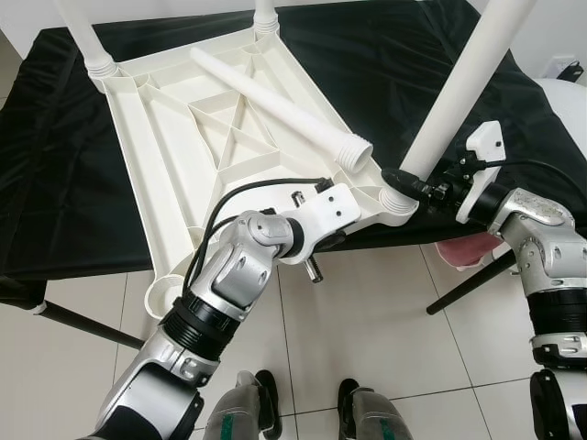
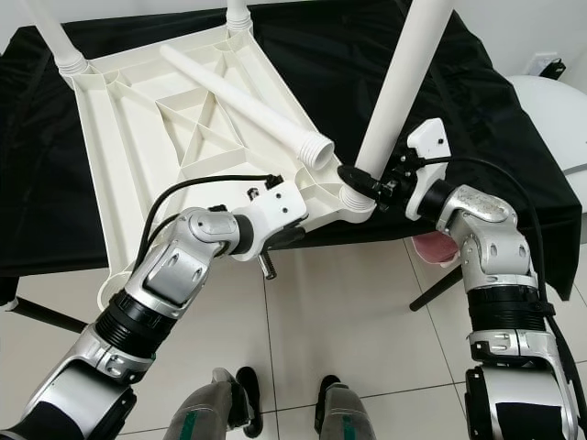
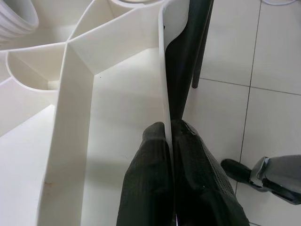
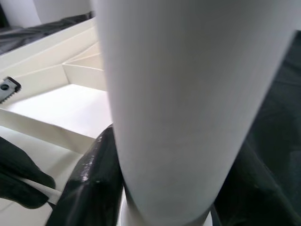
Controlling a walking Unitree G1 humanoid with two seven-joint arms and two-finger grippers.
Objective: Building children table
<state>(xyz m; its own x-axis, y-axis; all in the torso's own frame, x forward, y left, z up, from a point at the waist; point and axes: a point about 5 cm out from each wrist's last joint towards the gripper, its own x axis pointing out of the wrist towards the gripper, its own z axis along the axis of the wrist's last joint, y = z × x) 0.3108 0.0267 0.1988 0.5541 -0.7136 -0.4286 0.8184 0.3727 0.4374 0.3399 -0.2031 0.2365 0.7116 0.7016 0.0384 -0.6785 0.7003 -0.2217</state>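
1. While my left gripper [image 3: 170,141] pinches the near rim of the upturned white tabletop [image 1: 174,137], the tabletop lies on a black-draped table [image 1: 55,183].
2. My right gripper [image 1: 404,181] clamps the upright leg [image 1: 459,87] at its corner socket.
3. Farther back, a loose leg [image 1: 275,105] lies across the ribs.

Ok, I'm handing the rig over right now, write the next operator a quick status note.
Left pincer: shut on the rim of the upturned tabletop, steadying it on the black-covered table.
Right pincer: closed around the base of a leg standing in the near corner socket.
Done: two far legs are in.
Left: finish seating this leg, then fit the loose leg lying on the tabletop into the empty corner socket.
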